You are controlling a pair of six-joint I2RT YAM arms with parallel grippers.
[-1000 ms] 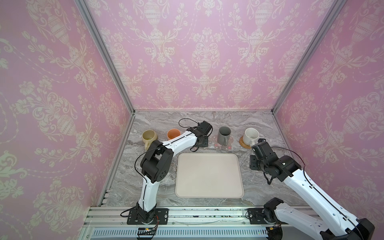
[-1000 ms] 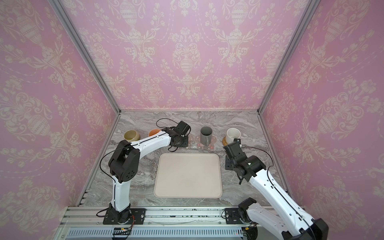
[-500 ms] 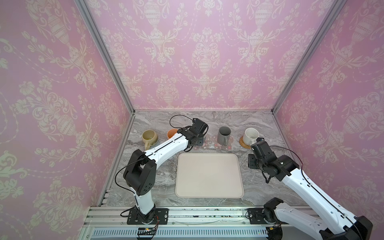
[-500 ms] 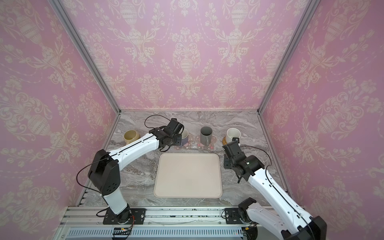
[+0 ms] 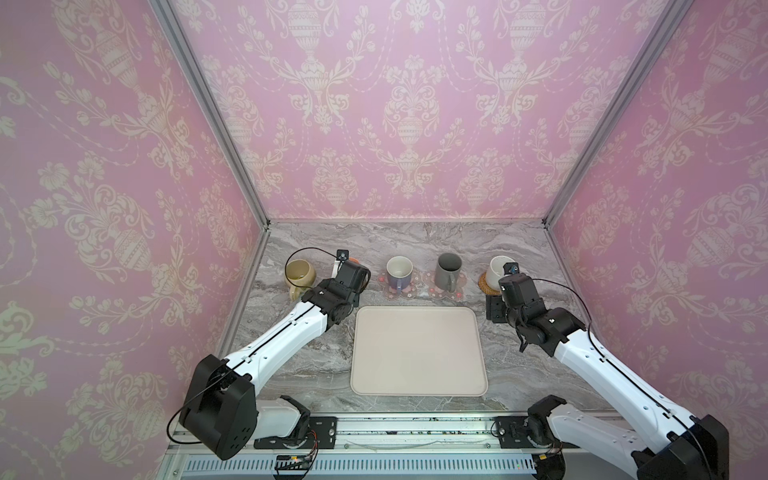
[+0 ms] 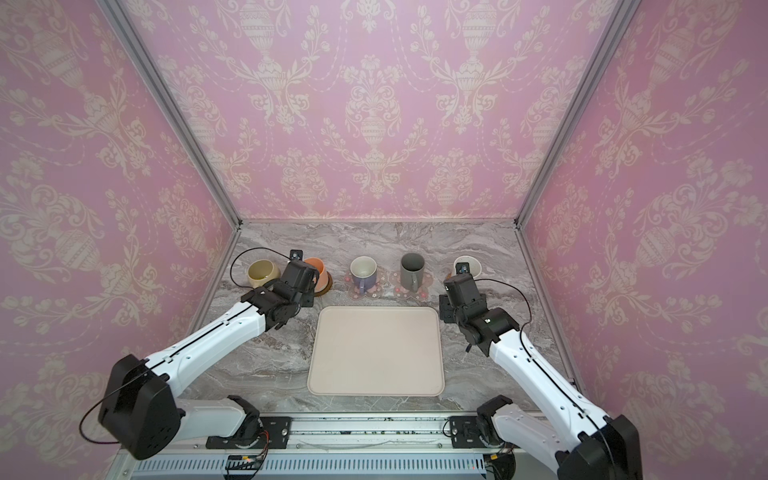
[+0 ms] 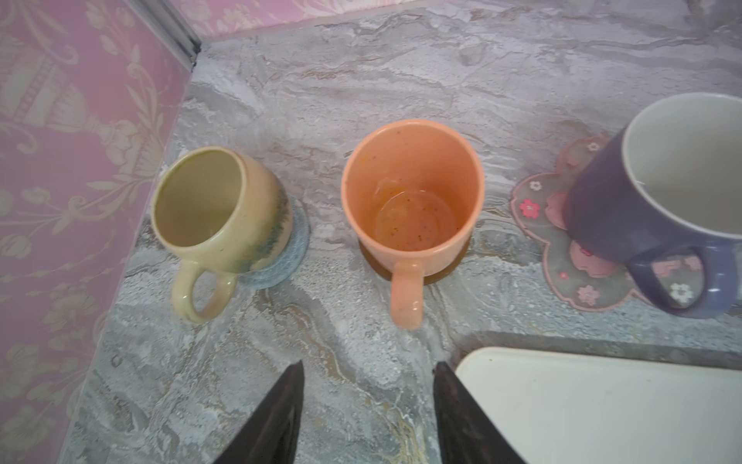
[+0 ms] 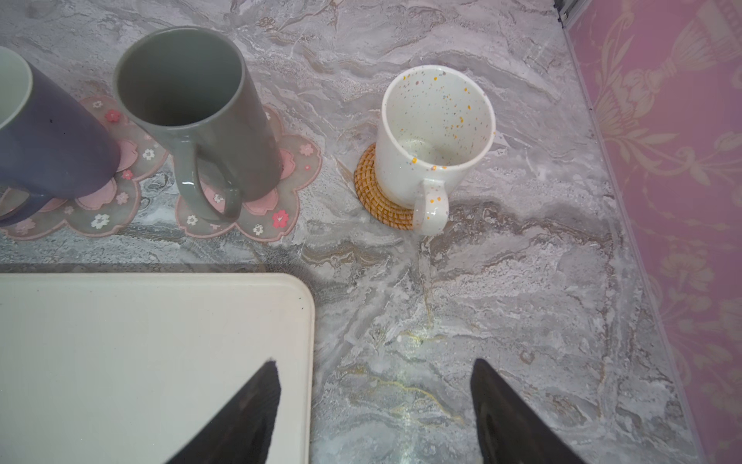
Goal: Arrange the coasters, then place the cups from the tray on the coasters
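Cream-beige and bare, the tray [image 5: 417, 353] lies mid-table on the grey marble [image 5: 407, 239], with a low rim and rounded corners. Beyond its far edge five mugs stand upright in a row, each on a coaster, handles turned toward the tray.

By the left wall is the squat olive-yellow mug [image 7: 217, 209]; its blue-grey woven mat [image 7: 289, 257] peeks out on the side toward the peach-orange mug [image 7: 413, 193]. That mug nearly covers its dark brown disc [image 7: 373, 265]. Next come:
- the lavender mug [image 7: 642, 209], white inside, on a pink flower coaster [image 7: 570, 265];
- the tall dark grey mug [image 8: 200, 108] on the second flower coaster [image 8: 289, 172];
- the white speckled mug [image 8: 433, 132] on the tan rattan round [image 8: 377, 197].

My left gripper [image 7: 369, 365] hovers over marble short of the peach handle, jaws apart and empty. My right gripper [image 8: 375, 361] hangs over the tray's corner, jaws spread wider, holding nothing.
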